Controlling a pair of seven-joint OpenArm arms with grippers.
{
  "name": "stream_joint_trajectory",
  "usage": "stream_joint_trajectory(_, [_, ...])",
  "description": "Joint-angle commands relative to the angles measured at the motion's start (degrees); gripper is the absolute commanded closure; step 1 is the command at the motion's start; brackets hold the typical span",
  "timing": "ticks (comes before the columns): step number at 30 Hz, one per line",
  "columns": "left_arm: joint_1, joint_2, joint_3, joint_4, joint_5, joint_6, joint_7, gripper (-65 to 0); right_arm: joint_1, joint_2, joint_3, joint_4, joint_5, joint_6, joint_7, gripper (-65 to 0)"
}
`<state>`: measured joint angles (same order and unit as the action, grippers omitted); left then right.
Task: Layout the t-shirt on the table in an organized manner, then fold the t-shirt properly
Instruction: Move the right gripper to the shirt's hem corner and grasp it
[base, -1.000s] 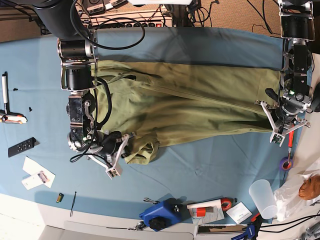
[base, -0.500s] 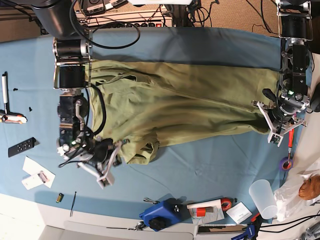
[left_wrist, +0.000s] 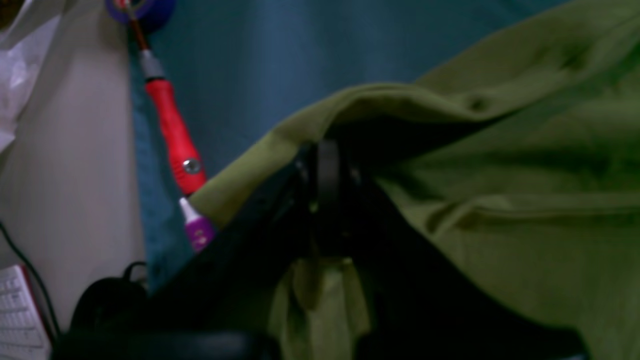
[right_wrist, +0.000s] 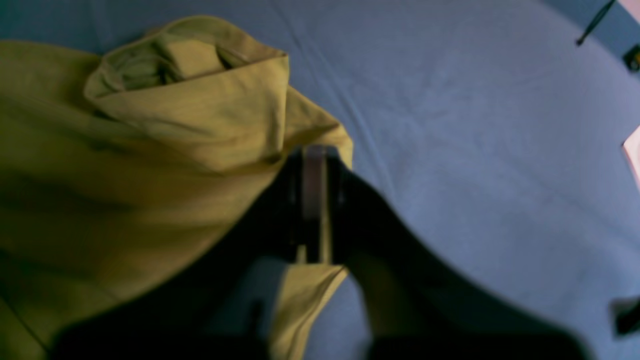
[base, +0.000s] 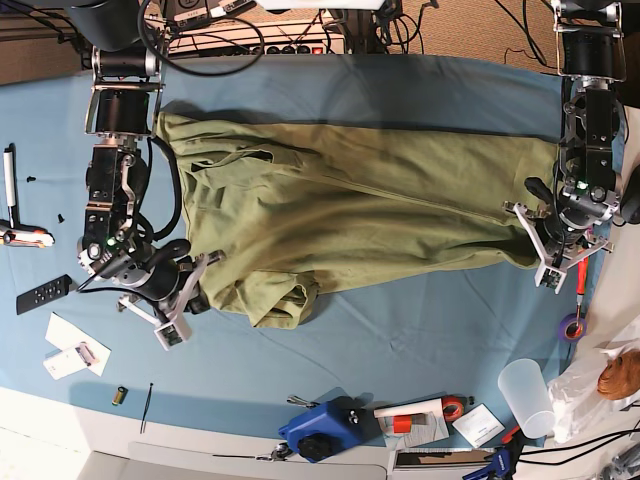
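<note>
Olive fabric shows in both wrist views. Right gripper (base: 178, 300), lower left of the base frame, has risen and moved outward, leaving the t-shirt (base: 360, 215) as it lay on the table (base: 420, 330); cloth shows between its jaws, but blur hides whether they grip or are letting go. Left gripper (base: 548, 252), at right, stays clamped on the hem. Layout nearly stretched, I'd say. One sleeve remains bunched; collar not discernible.

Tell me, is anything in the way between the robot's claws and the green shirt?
Nothing visible is. The left gripper is shut right on the t-shirt edge, and the right gripper hovers by the shirt's other end, with cloth showing between its fingers in the wrist view.
</note>
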<state>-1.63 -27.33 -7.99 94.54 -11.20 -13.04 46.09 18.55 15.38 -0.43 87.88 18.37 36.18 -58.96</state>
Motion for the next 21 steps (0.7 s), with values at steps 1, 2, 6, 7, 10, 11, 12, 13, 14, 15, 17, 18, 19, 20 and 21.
stream_joint_trajectory(1, [-0.92, -0.92, -0.44, 0.98, -0.02, 0.35, -1.03, 0.0, 1.44, 0.39, 0.07, 1.16, 0.70, -0.02, 1.05, -18.9])
stream_joint_trajectory(2, [-0.94, -0.94, -0.44, 0.98, 0.00, 0.37, -1.03, 0.0, 1.44, 0.35, 0.00, 1.16, 0.68, -0.02, 1.03, -24.4])
stream_joint_trajectory(6, [-0.94, -0.92, -0.44, 0.98, -0.04, 0.37, -1.07, 0.0, 1.92, 0.33, 0.00, 0.00, -1.90, -2.38, 7.32, -26.6])
stream_joint_trajectory(7, [-0.96, -0.90, -0.44, 0.98, -0.07, 0.37, -1.09, 0.0, 2.54, 0.33, 0.00, -1.46, -2.95, -3.69, 8.76, -26.6])
stream_joint_trajectory(10, [-0.94, -0.87, -0.44, 0.98, -1.38, 0.35, -1.09, 0.0, 6.21, 0.20, 0.00, -9.25, -3.28, -4.00, 9.51, -26.6])
stream_joint_trajectory(11, [-0.94, -0.90, -0.44, 0.98, -1.77, 0.35, -1.07, 0.0, 7.69, -0.11, 0.00, -12.46, -3.26, -3.58, 9.49, -26.6])
stream_joint_trajectory(12, [-0.94, -0.87, -0.44, 0.98, -2.03, 0.35, -1.09, 0.0, 9.09, -0.48, 0.00, -15.56, -3.23, -2.58, 9.55, -26.6])
stream_joint_trajectory(13, [-0.94, -0.90, -0.44, 0.98, -2.16, 0.35, -1.09, 0.0, 10.45, -1.05, 0.00, -18.56, -3.15, -1.07, 9.57, -26.6])
stream_joint_trajectory(14, [-0.94, -0.87, -0.44, 0.98, -2.14, 0.35, -1.09, 0.0, 11.69, -1.73, 0.00, -21.14, -3.17, -0.11, 9.81, -26.6])
stream_joint_trajectory(15, [-0.94, -0.87, -0.44, 0.98, -2.14, 0.35, -1.07, 0.0, 12.72, -2.49, 0.00, -23.43, -3.15, 0.85, 10.12, -26.6])
stream_joint_trajectory(17, [-0.94, -0.87, -0.44, 0.98, -2.14, 0.35, -1.09, 0.0, 13.99, -4.02, 0.00, -26.56, -2.97, 1.99, 10.49, -26.6])
stream_joint_trajectory(18, [-0.94, -0.87, -0.44, 0.98, -2.14, 0.35, -1.09, 0.0, 14.23, -4.76, 0.00, -27.54, -3.02, 2.19, 10.51, -26.6])
stream_joint_trajectory(19, [-0.94, -0.87, -0.44, 0.98, -2.14, 0.35, -1.07, 0.0, 14.34, -5.44, 0.00, -28.50, -3.04, 2.21, 10.43, -26.6])
stream_joint_trajectory(20, [-0.94, -0.90, -0.44, 0.98, -2.14, 0.35, -1.09, 0.0, 14.34, -6.05, 0.00, -29.33, -2.99, 2.36, 10.05, -26.6])
stream_joint_trajectory(21, [-0.94, -0.90, -0.44, 0.98, -2.14, 0.35, -1.09, 0.0, 14.25, -6.62, 0.00, -29.99, -2.99, 2.64, 9.20, -26.6])
